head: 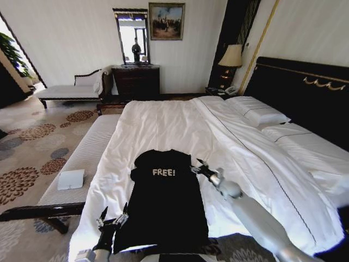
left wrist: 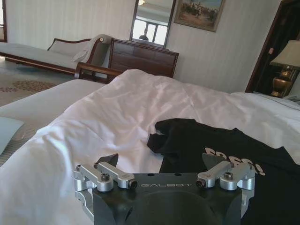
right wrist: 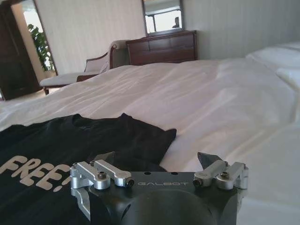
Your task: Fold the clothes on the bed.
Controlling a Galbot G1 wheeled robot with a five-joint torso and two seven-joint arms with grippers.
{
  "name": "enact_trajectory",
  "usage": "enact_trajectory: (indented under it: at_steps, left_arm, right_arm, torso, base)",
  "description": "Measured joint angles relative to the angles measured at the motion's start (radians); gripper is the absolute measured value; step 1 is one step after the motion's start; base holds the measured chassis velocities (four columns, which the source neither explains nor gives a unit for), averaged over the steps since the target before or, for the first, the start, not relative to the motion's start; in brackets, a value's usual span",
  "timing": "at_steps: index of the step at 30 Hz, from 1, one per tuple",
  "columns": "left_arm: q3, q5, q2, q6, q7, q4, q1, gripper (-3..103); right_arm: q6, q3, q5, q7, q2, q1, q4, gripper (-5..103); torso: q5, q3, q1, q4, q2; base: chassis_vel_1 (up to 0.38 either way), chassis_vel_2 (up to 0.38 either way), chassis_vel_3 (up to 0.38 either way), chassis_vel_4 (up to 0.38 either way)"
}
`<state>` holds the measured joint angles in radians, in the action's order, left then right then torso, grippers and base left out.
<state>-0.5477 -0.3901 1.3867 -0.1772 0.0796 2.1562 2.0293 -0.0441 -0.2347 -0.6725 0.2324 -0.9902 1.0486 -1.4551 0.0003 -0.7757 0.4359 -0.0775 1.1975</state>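
The clothes, one black T-shirt (head: 166,207) with white "FREE!" lettering, lie flat on the near part of the bed (head: 163,120), collar pointing away from me. My left gripper (head: 112,220) hovers open at the shirt's near left edge; in the left wrist view its fingers (left wrist: 108,160) stand wide apart over the duvet, with the shirt (left wrist: 201,140) just beyond. My right gripper (head: 198,168) is open beside the shirt's right shoulder; in the right wrist view the shirt's sleeve (right wrist: 154,136) lies just ahead of it. Neither holds any fabric.
A white-cushioned bench (head: 87,147) runs along the bed's left side with a folded white item (head: 71,179) on it. Pillows (head: 259,112) and the dark headboard (head: 305,93) are at the right. A dresser (head: 136,81), lamp (head: 231,57) and chaise (head: 71,90) stand by the far wall.
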Motion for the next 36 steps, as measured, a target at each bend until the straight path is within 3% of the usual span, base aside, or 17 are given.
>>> enact_trajectory:
  at_steps: [7,13,15,19,21,22,24,28,31,34,36]
  left_arm:
    - [0.003,0.011,0.0,0.009,0.002,0.006,-0.001,100]
    - [-0.002,0.01,-0.005,0.011,0.004,0.008,0.002,100]
    - [-0.002,0.01,-0.005,0.011,0.004,0.007,0.002,100]
    - [-0.001,0.012,-0.006,0.015,0.004,0.011,0.001,100]
    - [-0.001,0.012,-0.009,0.016,0.005,0.013,0.001,100]
    - [-0.001,0.012,-0.009,0.016,0.005,0.013,0.001,100]
    - [-0.001,0.012,-0.009,0.016,0.005,0.015,0.001,100]
    - [-0.001,0.011,-0.009,0.016,0.005,0.015,0.0,100]
    - [-0.002,0.01,-0.009,0.016,0.006,0.014,0.0,100]
    - [-0.003,0.01,-0.009,0.016,0.006,0.014,0.0,100]
    - [-0.006,0.008,-0.009,0.016,0.006,0.014,0.0,100]
  right_arm:
    - [-0.031,-0.006,-0.128,0.015,-0.033,-0.016,0.048,103]
    - [-0.04,0.024,-0.154,0.016,-0.056,-0.058,0.12,89]
    - [-0.04,0.026,-0.152,0.016,-0.062,-0.065,0.134,89]
    - [-0.038,0.036,-0.149,0.018,-0.076,-0.101,0.199,77]
    - [-0.033,0.049,-0.145,0.02,-0.08,-0.111,0.225,61]
    - [-0.033,0.049,-0.145,0.02,-0.08,-0.111,0.225,61]
    - [-0.026,0.053,-0.147,0.021,-0.086,-0.116,0.242,50]
    - [-0.023,0.059,-0.155,0.021,-0.092,-0.124,0.249,38]
    - [-0.023,0.064,-0.163,0.021,-0.096,-0.136,0.251,22]
    - [-0.024,0.068,-0.166,0.02,-0.096,-0.141,0.251,17]
    - [-0.025,0.074,-0.166,0.021,-0.096,-0.142,0.25,7]
  torso:
    - [-0.0004,0.0,0.0,0.0006,0.0]
    - [-0.0004,0.0,0.0,0.0005,0.0]
    - [-0.0003,0.0,0.0,0.0005,0.0]
    - [-0.0003,0.0,0.0,0.0005,0.0]
    - [-0.0004,0.0,0.0,0.0005,0.0]
    - [-0.0004,0.0,0.0,0.0005,0.0]
    - [-0.0003,0.0,0.0,0.0004,0.0]
    - [-0.0003,0.0,0.0,0.0004,0.0]
    - [-0.0003,0.0,0.0,0.0005,0.0]
    - [-0.0003,0.0,0.0,0.0005,0.0]
    - [-0.0003,0.0,0.0,0.0005,0.0]
  base:
    - [0.0,0.0,0.0,0.0]
    - [0.0,0.0,0.0,0.0]
    - [0.0,0.0,0.0,0.0]
    - [0.0,0.0,0.0,0.0]
    - [0.0,0.0,0.0,0.0]
    - [0.0,0.0,0.0,0.0]
    - [0.0,0.0,0.0,0.0]
    - [0.0,0.0,0.0,0.0]
    - [0.0,0.0,0.0,0.0]
    - [0.0,0.0,0.0,0.0]
    - [0.0,0.0,0.0,0.0]
